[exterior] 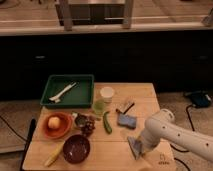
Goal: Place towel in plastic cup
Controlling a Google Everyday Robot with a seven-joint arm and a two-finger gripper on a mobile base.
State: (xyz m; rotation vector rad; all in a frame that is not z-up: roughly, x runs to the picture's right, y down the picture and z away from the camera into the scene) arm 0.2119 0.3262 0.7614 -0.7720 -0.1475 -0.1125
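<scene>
The towel [133, 145] is a flat grey-blue cloth lying on the wooden table [115, 150] near its front right. My gripper [141, 149] comes down from the white arm [172, 132] and sits at the towel's right edge, touching or just over it. The arm hides part of the cloth. The plastic cup [104, 99] is pale with a greenish lower part. It stands upright at mid-table, well behind and left of the towel.
A green tray [85, 95] with a white utensil is at the back left. An orange bowl [63, 128] holds a round fruit. A maroon bowl [76, 148], banana [54, 156], green pepper [107, 123] and blue pad [126, 120] lie around.
</scene>
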